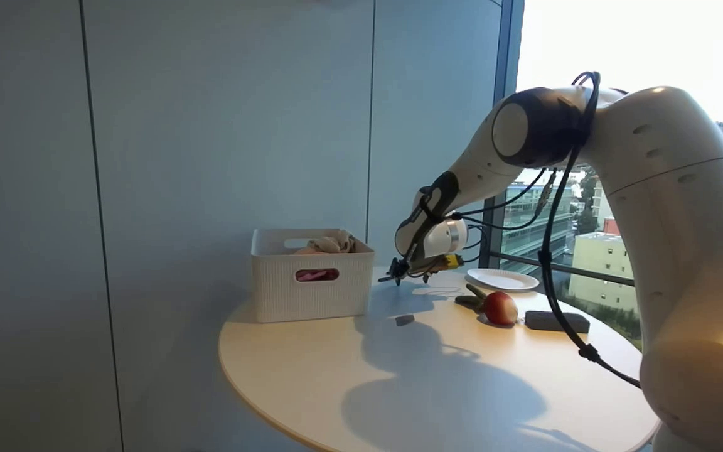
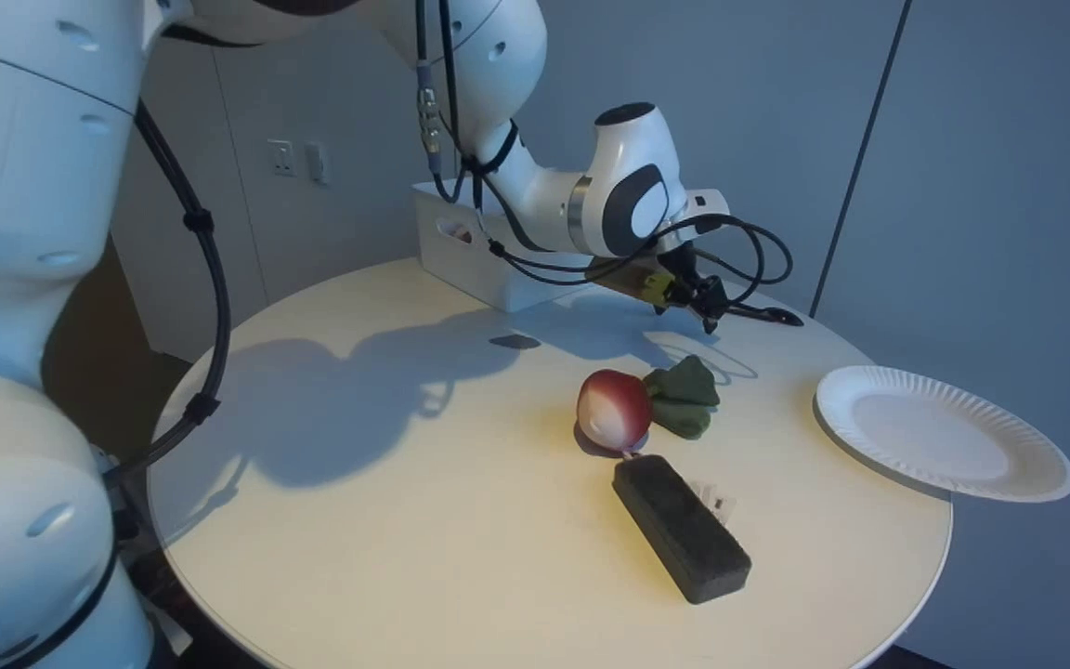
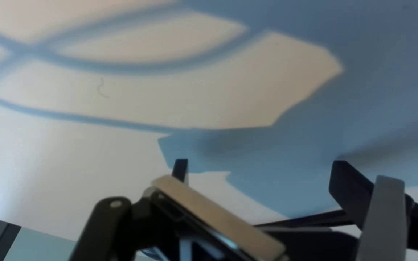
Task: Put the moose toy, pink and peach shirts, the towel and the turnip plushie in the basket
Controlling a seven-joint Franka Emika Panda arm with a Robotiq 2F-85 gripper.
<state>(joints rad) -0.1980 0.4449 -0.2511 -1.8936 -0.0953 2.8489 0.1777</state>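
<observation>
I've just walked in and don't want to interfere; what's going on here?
A robot arm seems to be partway through loading a white basket. Beige cloth and something pink show inside it. The open gripper is over the table, with no toy or cloth between its jaws. The turnip plushie isn't in yet: it lies on the table near a dark block. I can't make out the moose toy.

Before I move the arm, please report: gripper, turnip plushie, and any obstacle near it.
Gripper open. Turnip plushie on round table, outside white plastic basket. Possible obstacle: dark grey block right beside plushie, contact unclear.
</observation>
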